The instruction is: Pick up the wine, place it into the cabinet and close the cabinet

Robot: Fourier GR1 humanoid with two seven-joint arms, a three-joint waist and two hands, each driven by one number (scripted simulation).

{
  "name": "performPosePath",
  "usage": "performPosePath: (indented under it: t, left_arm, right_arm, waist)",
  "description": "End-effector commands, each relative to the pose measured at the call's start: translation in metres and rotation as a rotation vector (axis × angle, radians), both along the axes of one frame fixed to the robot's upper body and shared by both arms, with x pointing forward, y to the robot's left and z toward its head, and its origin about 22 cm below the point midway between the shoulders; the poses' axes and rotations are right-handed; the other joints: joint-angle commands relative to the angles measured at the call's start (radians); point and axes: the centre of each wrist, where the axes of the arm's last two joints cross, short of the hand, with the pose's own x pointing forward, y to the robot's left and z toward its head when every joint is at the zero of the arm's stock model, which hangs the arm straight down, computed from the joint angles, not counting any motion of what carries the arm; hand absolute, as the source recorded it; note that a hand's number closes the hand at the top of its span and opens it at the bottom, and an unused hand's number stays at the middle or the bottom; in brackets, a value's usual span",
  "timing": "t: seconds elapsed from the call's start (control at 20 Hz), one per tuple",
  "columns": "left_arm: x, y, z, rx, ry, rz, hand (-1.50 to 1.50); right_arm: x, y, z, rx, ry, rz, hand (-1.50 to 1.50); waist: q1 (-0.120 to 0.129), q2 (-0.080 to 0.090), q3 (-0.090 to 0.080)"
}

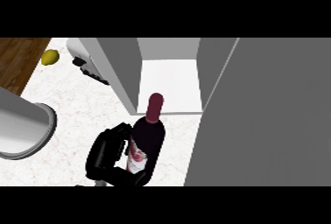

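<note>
Wine bottle (148, 138), dark with a maroon capped neck, is held up above the white marble counter (77, 113) just before the open cabinet (169, 83). One black hand (107, 153) curls round its lower body; which hand cannot be told. A lemon (50, 57) lies far left.

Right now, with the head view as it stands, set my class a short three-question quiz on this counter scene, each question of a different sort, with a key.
1. True or false: the wine bottle already stands inside the cabinet.
2. Multiple choice: what lies at the far left, near the wooden strip? A) a yellow fruit B) a red cup C) a spoon
3. Fill in: the cabinet door at the right stands ____.

Key:
1. False. The bottle is in front of the opening, above the marbled counter, with a black hand curled round it.
2. A, the yellow fruit.
3. Open.
</note>
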Motion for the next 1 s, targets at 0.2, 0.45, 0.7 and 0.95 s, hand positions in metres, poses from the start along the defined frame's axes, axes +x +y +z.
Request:
performPosePath:
  t: [0.2,0.45,0.7,0.95]
  left_arm:
    - [0.024,-0.03,0.03,0.049,-0.035,0.084,1.5]
    - [0.048,-0.029,0.021,0.125,-0.033,0.112,1.5]
    - [0.076,-0.032,0.024,0.132,-0.037,0.101,1.5]
    - [0.099,-0.045,0.037,0.155,-0.021,0.093,1.5]
  right_arm:
    - [-0.035,-0.015,0.031,0.061,-0.048,0.022,-1.5]
    - [-0.035,-0.019,0.037,0.072,-0.048,0.024,-1.5]
    - [-0.018,-0.018,0.028,0.05,-0.062,0.005,-1.5]
    - [-0.035,-0.025,0.038,0.056,-0.058,0.041,-1.5]
  waist:
    - [-0.001,0.001,0.0]
    - [-0.006,0.003,-0.001]
    - [0.002,0.007,0.0]
    - [-0.015,0.005,0.0]
